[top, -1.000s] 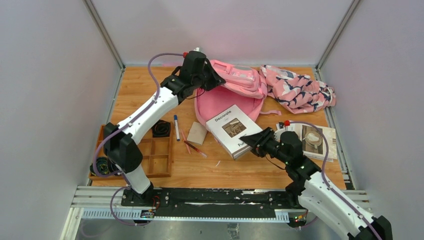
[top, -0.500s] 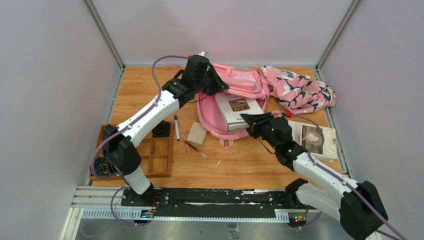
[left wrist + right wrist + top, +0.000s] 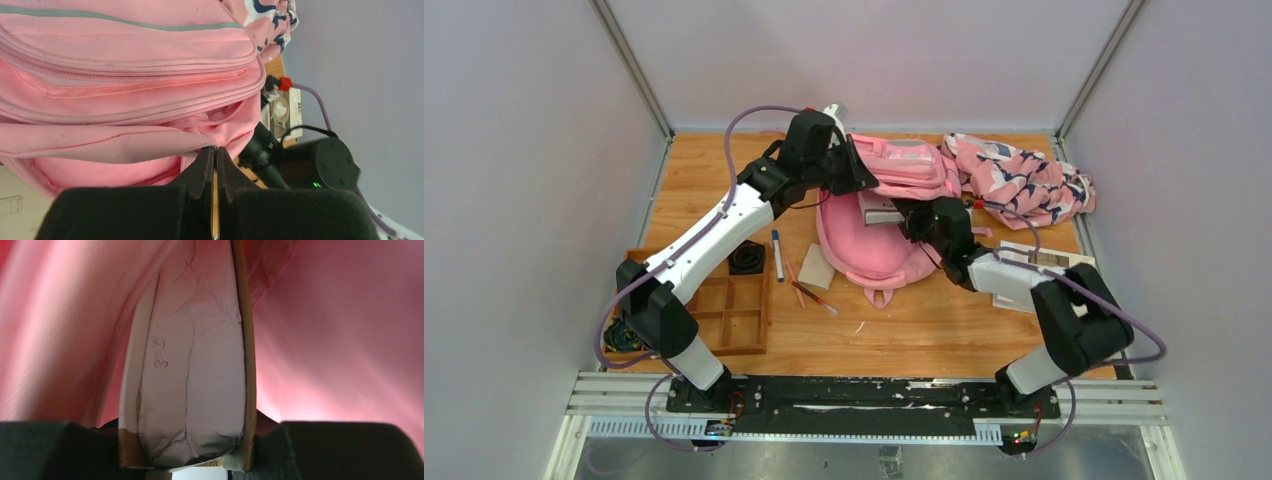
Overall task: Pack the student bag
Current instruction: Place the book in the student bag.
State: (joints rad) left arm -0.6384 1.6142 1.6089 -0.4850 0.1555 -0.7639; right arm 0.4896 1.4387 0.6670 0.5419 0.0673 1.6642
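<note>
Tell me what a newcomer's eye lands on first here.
The big pink student bag mid-table, its upper flap pinched and held up by the left gripper. The right gripper reaches into the opening, clamped on a book. A pink patterned cloth lies crumpled at the far right.

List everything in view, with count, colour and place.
student bag: one, pink, back centre of table
book: one, white, partly inside the bag
patterned cloth: one, pink with navy-white, back right
second book: one, pale, right, under the right arm
compartment tray: one, wood, front left
black round item: one, tray's far right corner
marker: one, white and blue, right of tray
pencils: two, reddish, between marker and bag
card: one, tan, beside pencils
table: one, wood
left end effector: black, shut on bag's flap
right end effector: black, shut on book
</note>
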